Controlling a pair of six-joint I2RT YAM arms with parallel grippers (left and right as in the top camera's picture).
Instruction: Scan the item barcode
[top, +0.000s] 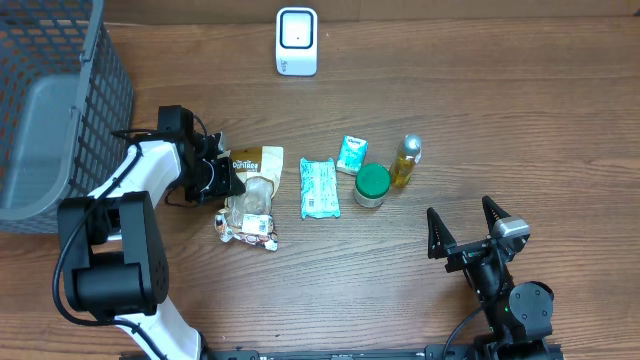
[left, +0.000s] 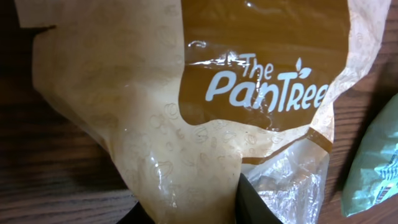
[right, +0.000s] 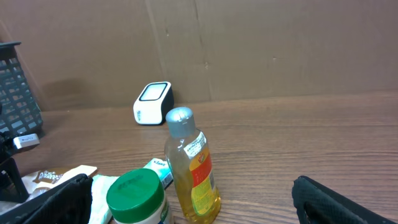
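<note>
On the left half of the tabletop (top: 470, 90), the snack bag (top: 256, 166) lies flat with its brown printed panel facing up. It is just beside a light-green packet (top: 320, 188).

**Tool state**
- Left tool (top: 222, 178): positioned at the left edge of the bag. In the left wrist view the two dark fingers (left: 256, 205) stand narrow, with a fold of the bag film between them. This reads as a pinch on the bag, but the firmness of the grip cannot be confirmed.
- Right tool (top: 461, 215): parked at the near right of the tabletop with its jaws wide and nothing between them. It is well apart from every item.

**Scanner**
The white scanner (top: 297, 42) stands at the far edge of the tabletop, well apart from the bag. Nothing is presented to its window.

**Task progress**
- Done: an item is selected and the left tool is at it.
- Not yet done: the bag rests on the tabletop and is not lifted. A white label with what looks like a barcode shows on the upward face, near the bag's lower end.
- Remaining, as a judgement: lift the bag, carry it to the scanner, and turn the barcode side toward the window.

**Caution**
The film is thin and glossy, so a pinch on one edge may let the bag sag or slip.
</note>
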